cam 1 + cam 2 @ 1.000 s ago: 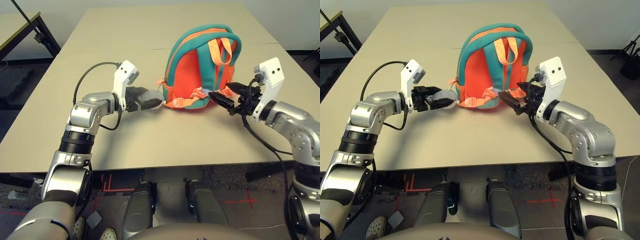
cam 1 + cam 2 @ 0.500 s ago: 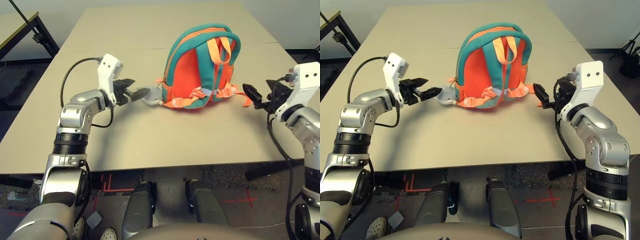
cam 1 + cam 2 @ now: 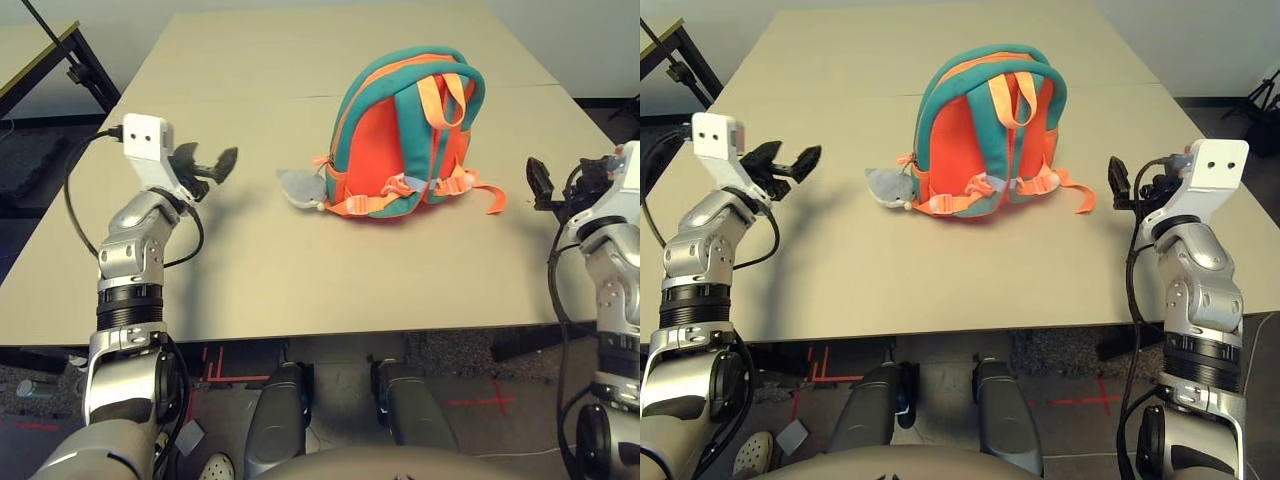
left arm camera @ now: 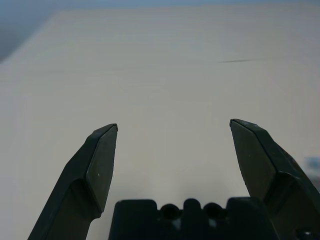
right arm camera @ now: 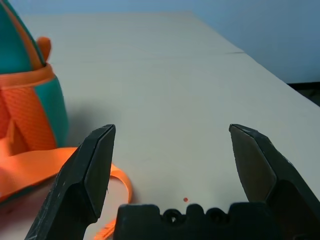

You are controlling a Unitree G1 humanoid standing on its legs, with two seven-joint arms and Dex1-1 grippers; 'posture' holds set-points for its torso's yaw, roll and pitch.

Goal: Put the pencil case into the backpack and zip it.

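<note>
No readable text, labels or numbers anywhere.
No lettering or brand mark legible on the backpack (image 3: 405, 135), on its plush shark charm (image 3: 299, 187), on the bare desk (image 3: 300, 270), or on the white housings at the wrists.

Cloth backpack (image 3: 405, 140) with plush shark (image 3: 299, 186) on matt smooth table (image 3: 300, 270).
</note>
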